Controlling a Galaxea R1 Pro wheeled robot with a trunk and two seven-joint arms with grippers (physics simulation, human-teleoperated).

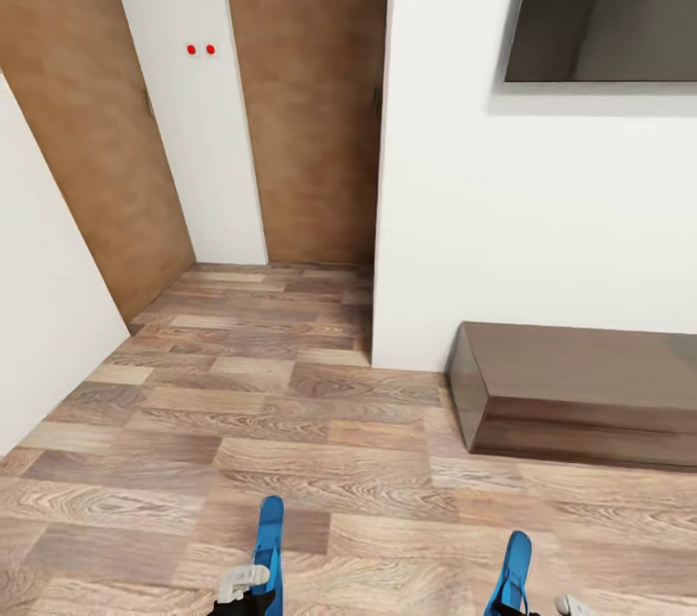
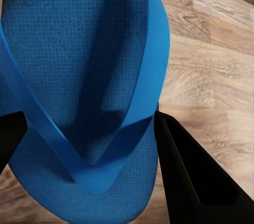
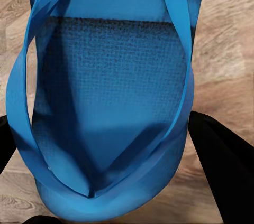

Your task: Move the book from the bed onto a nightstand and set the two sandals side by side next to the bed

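I hold a bright blue sandal in each gripper, above the wooden floor. In the head view the left sandal (image 1: 270, 541) and the right sandal (image 1: 514, 569) stick up edge-on from the lower edge. In the left wrist view my left gripper (image 2: 90, 168) is shut on one sandal (image 2: 74, 65), a black finger (image 2: 196, 182) on either side of its toe end. My right gripper (image 3: 114, 174) is shut on the other sandal (image 3: 111, 92) in the same way, its fingers (image 3: 225, 166) flanking the sole. The book, the bed and the nightstand are out of view.
A long low dark brown wall cabinet (image 1: 581, 393) stands at the right under a dark wall screen (image 1: 605, 1). A white wall corner (image 1: 379, 209) juts out ahead. Beyond it are wooden doors (image 1: 310, 93); another white wall (image 1: 39, 306) is close on the left.
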